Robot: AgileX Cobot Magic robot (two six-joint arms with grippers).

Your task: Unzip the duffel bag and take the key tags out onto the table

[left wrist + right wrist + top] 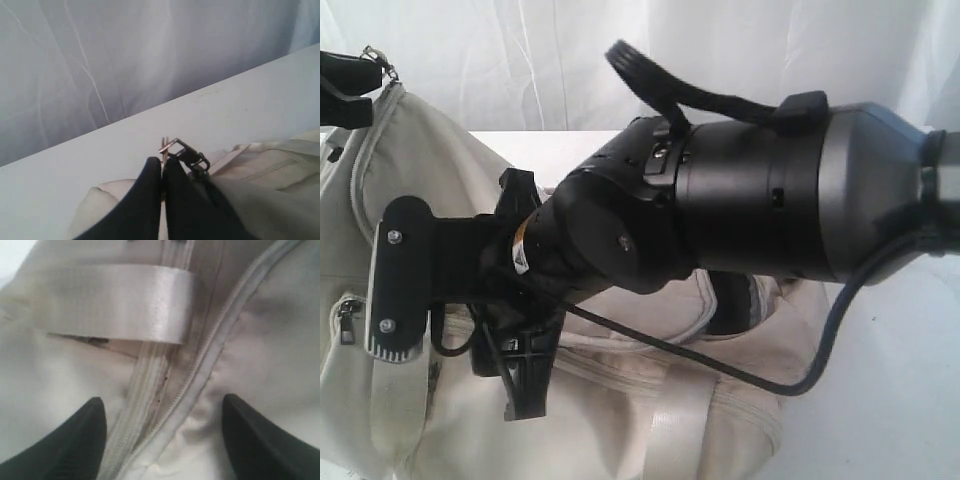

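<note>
The bag is lying on the table, filling the lower left of the outside picture. The unzipping step is most likely the one being done. A small metal pull at the bag's end is being pinched by the left gripper. Its jaws are pressed tight together in the lower middle of the left wrist picture. The right gripper is being closed, with nothing in it, just over the grey zip. A strap is lying across the top of that picture. Whether the zip is open here cannot be told. The tags are not being seen anywhere and are probably being hidden inside the bag. Next, the bag's mouth needs to be spread apart while the bag is being steadied, so the right gripper can be put in.
</note>
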